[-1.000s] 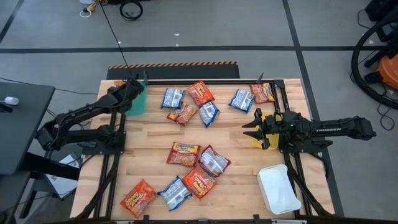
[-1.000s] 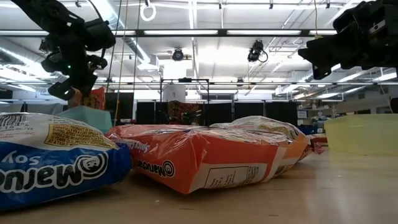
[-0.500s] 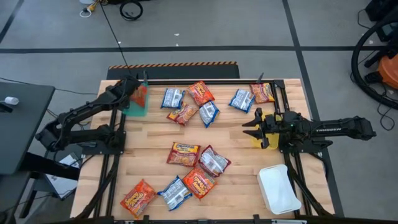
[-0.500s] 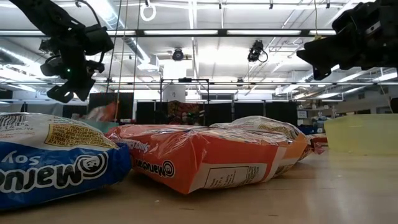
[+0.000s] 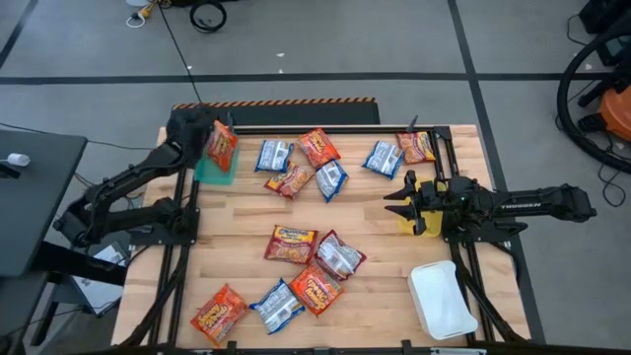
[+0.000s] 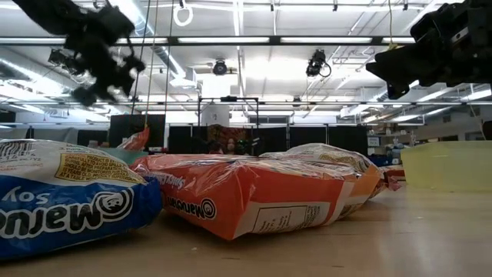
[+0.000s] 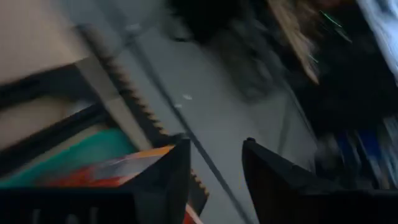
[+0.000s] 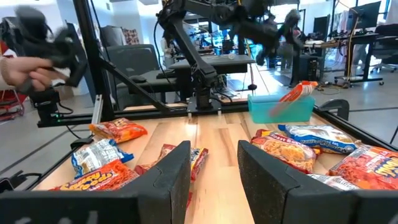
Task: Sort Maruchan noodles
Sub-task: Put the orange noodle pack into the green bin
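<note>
An orange-red Maruchan packet [image 5: 222, 146] stands tilted in the teal bin [image 5: 211, 170] at the table's far left. Its lower end is inside the bin and its upper end [image 8: 298, 92] sticks out above the rim. My left gripper [image 5: 192, 126] hangs open above the bin's far-left side, touching nothing; its fingers [image 7: 168, 180] are empty. More noodle packets lie in a far row [image 5: 317, 147] and in a near cluster [image 5: 315, 266]. My right gripper [image 5: 394, 204] hovers open at the right, beside the yellow bin [image 5: 416, 215].
A white bin [image 5: 441, 299] sits at the near right corner. Black frame rails run along both table sides [image 5: 182, 247] and the far edge. Bare wood lies between the two groups of packets [image 5: 246, 212]. A person's hand [image 8: 18, 70] shows beyond the table.
My left gripper has opened and let go of the orange-red packet, which has dropped into the teal bin and now leans there with its top sticking out. The gripper has then risen and drawn back toward the table's far-left corner.
</note>
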`<act>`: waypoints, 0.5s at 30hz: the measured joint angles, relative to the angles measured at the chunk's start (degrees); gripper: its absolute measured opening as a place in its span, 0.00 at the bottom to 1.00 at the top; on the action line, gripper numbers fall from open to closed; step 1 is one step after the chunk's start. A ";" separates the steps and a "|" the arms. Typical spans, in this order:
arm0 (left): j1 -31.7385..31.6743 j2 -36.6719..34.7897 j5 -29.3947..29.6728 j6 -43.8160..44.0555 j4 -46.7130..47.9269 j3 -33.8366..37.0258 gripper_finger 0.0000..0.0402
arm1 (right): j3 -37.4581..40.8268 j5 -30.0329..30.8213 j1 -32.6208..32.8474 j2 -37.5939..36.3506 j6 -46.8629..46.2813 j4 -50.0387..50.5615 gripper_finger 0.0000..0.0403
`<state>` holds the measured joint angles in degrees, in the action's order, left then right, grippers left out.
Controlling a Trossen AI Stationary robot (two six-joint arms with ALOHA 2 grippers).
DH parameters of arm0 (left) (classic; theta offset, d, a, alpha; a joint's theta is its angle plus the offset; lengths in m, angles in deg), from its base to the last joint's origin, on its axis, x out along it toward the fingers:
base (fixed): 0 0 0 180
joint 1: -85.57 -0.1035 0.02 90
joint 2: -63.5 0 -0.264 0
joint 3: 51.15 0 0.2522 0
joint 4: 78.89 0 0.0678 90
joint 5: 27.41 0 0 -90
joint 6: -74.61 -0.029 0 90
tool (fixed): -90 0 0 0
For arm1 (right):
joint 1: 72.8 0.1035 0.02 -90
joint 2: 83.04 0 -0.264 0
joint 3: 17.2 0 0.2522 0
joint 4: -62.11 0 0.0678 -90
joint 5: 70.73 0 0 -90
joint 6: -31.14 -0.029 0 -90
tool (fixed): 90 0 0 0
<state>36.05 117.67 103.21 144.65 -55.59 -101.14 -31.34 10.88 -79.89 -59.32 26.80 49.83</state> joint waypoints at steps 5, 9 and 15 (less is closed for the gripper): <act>5.17 -1.97 -3.92 -20.05 16.00 -9.67 0.41 | 0.00 2.20 0.01 0.02 -0.15 0.01 0.34; 7.55 1.34 -5.95 -25.57 25.72 -14.79 0.43 | 0.00 5.43 0.02 0.43 0.37 0.13 0.34; 7.30 11.71 -12.88 -27.07 31.55 -18.94 0.56 | 0.01 11.74 -0.26 1.87 2.44 -0.39 0.35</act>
<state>43.35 129.38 90.33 117.58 -24.03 -120.08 -31.33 22.62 -80.16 -57.45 29.24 49.44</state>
